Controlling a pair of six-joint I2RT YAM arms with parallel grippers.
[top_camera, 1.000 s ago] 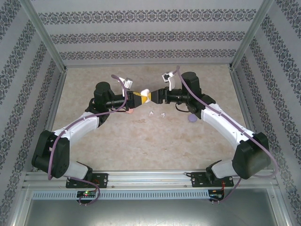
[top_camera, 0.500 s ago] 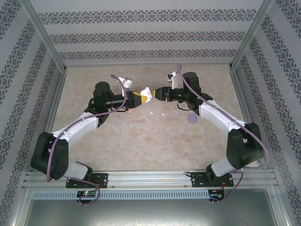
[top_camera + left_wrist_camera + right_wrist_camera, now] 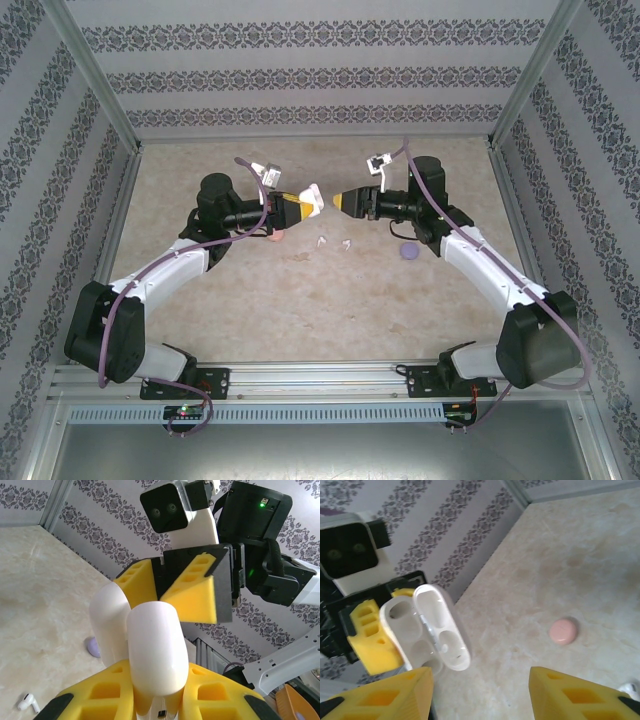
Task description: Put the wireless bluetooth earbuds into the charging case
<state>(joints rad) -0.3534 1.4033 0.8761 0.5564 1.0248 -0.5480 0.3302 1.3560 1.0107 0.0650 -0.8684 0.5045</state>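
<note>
My left gripper [image 3: 298,208] [image 3: 157,690] is shut on a white charging case [image 3: 312,203] [image 3: 152,650], held up above the table. In the right wrist view the case [image 3: 427,630] has its lid swung open and its sockets look empty. Facing it, a short way to the right, my right gripper [image 3: 340,203] [image 3: 480,680] is open and holds nothing. Two white earbuds [image 3: 322,241] [image 3: 346,244] lie on the table below the grippers; one earbud [image 3: 27,702] shows in the left wrist view.
A pink case [image 3: 277,236] [image 3: 564,631] lies shut under the left arm. A purple case [image 3: 407,252] [image 3: 92,647] lies near the right arm. Patterned walls enclose the marbled table [image 3: 300,300] at the back and sides.
The right gripper, which met the left one at the case, has drawn back to the right. The left arm stayed put, still holding the case.
</note>
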